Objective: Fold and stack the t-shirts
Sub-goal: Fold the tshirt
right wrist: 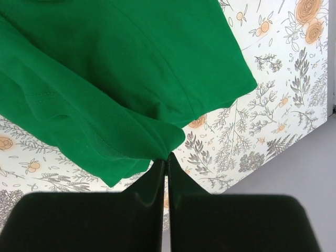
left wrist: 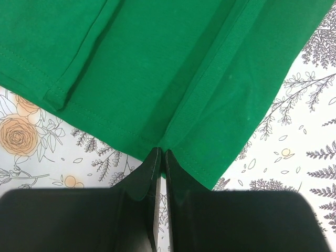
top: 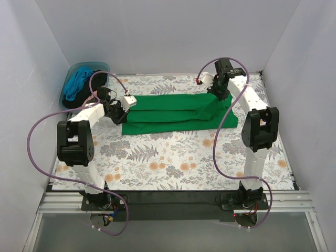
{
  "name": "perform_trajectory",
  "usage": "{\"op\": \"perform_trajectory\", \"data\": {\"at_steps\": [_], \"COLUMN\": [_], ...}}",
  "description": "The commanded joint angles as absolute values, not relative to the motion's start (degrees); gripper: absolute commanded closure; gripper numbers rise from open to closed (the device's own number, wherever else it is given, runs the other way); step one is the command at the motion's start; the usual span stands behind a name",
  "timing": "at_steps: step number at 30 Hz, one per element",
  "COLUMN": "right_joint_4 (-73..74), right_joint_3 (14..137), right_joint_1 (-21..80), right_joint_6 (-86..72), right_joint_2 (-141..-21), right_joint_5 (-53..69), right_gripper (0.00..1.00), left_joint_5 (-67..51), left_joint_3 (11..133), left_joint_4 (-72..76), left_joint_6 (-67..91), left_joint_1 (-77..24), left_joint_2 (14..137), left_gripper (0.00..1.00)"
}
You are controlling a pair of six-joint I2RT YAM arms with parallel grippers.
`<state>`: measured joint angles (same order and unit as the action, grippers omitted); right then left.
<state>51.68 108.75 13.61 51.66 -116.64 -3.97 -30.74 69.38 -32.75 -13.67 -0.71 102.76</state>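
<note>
2 grippers hold 1 green t-shirt (top: pixel 178 113) at its opposite ends. The shirt lies as a long band, folded lengthwise, across the far middle of the floral tablecloth (top: pixel 173 157), with its long axis running left to right.

Left gripper (left wrist: pixel 161 152) — fingers pressed together on the hem at the shirt's left end. Creases in the cloth converge on the fingertips.

Right gripper (right wrist: pixel 167 157) — fingers likewise pressed together, with a bunched fold of the shirt's right end meeting the tips. How much cloth lies between them is hidden, so this pinch is probable rather than certain.

In the overhead view the left arm reaches in low from the left side, while the right arm bends down over the shirt's far right corner.

At the far left stands a pale blue tub (top: pixel 71 73), apart from the green t-shirt. It holds a crumpled teal-blue t-shirt (top: pixel 79 84) with a dark garment (top: pixel 84 95) beside it.
</note>
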Motion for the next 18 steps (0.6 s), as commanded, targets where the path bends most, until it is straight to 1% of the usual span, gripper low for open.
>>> {"op": "perform_trajectory", "data": {"at_steps": [1,18], "right_joint_4": [49.7,47.9], "right_joint_3": [111.0,112.8], "right_joint_1": [13.4,13.1], "right_joint_6": [52.8,52.4], "right_joint_2": [-117.9,-122.3], "right_joint_5": [-4.7,-5.9], "right_gripper": [0.99,0.99], "left_joint_5": [-30.5,-29.4], "left_joint_3": [70.7,71.4], "left_joint_4": [-31.1,-29.8], "left_joint_6": [-13.4,-11.5], "left_joint_1": [-0.2,-0.1], "left_joint_2": [102.0,104.9], "left_gripper": [1.00,1.00]}}
